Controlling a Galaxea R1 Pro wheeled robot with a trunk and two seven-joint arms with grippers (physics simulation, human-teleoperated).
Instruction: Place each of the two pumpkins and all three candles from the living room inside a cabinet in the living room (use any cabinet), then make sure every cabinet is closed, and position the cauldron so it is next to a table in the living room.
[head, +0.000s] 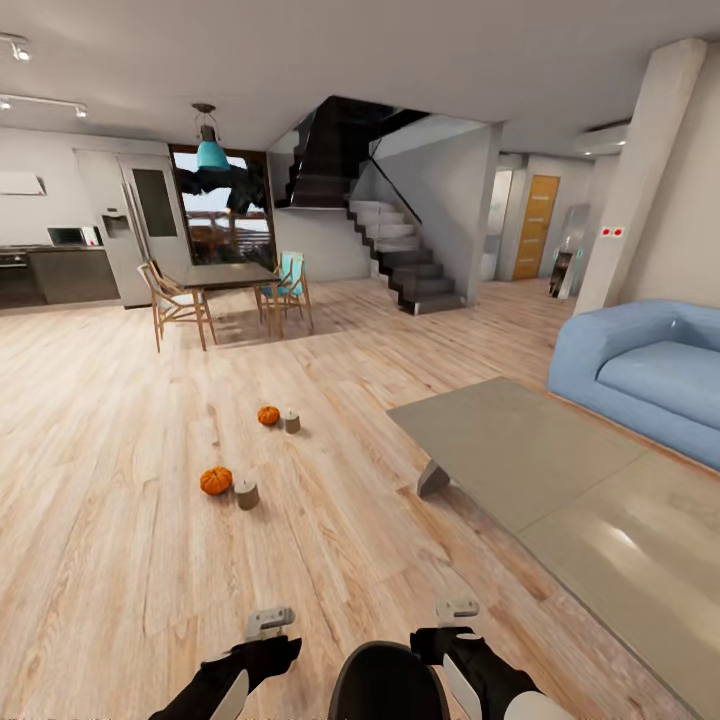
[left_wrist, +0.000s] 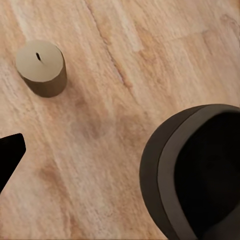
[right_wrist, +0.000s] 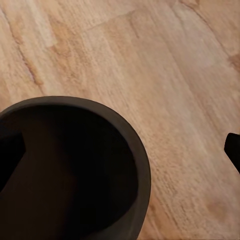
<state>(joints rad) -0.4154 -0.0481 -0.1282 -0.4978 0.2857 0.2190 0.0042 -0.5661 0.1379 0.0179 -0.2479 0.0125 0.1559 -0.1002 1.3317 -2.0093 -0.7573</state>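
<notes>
Left fingers (left_wrist: 10, 152) over bare floor (left_wrist: 115, 75), cauldron (left_wrist: 195, 175) and candle (left_wrist: 42, 67) untouched

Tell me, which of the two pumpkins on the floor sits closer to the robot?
The pumpkin lower in the head view, beside a candle; the other pumpkin lies farther off toward the dining table.

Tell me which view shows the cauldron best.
The right wrist view: the cauldron shows its round rim and dark inside on the floor. The left wrist view catches one side; the head view shows its top edge between the arms.
</notes>
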